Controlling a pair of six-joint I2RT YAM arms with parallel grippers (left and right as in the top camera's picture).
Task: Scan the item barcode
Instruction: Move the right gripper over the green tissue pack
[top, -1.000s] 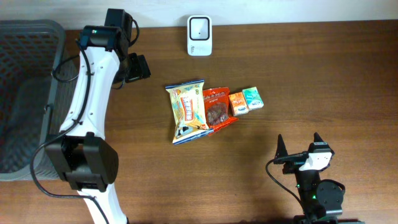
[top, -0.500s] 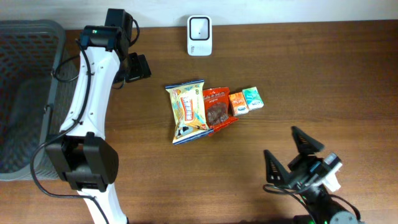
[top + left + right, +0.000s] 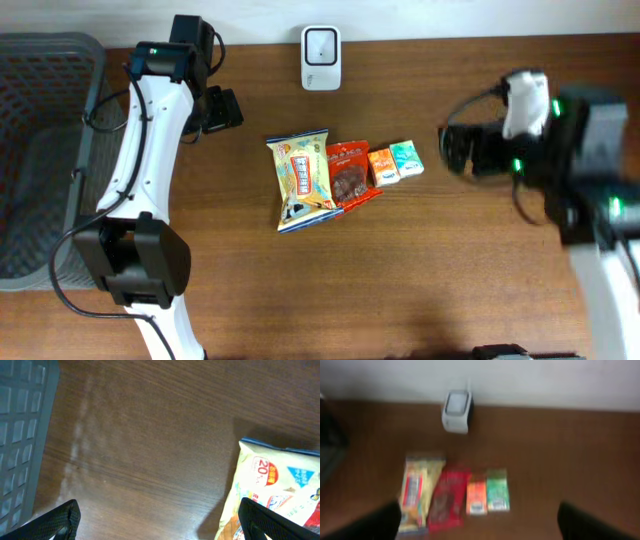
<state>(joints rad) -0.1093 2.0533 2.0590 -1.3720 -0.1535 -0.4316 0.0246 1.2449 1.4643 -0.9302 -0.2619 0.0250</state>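
Four items lie in a row mid-table: a yellow snack bag (image 3: 301,178), a red packet (image 3: 350,173), a small orange box (image 3: 384,165) and a small green box (image 3: 405,158). The white scanner (image 3: 321,57) stands at the back edge. My left gripper (image 3: 224,108) hovers left of the bag, open and empty; its wrist view shows the left gripper (image 3: 160,525) over bare wood with the bag's corner (image 3: 280,480) by the right finger. My right gripper (image 3: 462,150), motion-blurred, is right of the green box. In its wrist view the right gripper (image 3: 482,525) is open and empty, facing the scanner (image 3: 456,410) and the row of items.
A dark mesh basket (image 3: 30,120) fills the left end of the table, and its wall (image 3: 20,435) shows in the left wrist view. Bare wood lies in front of the items and along the right side.
The right arm has swung from the table's front edge up to the right of the items and is blurred with motion. The left arm and the items have not moved.
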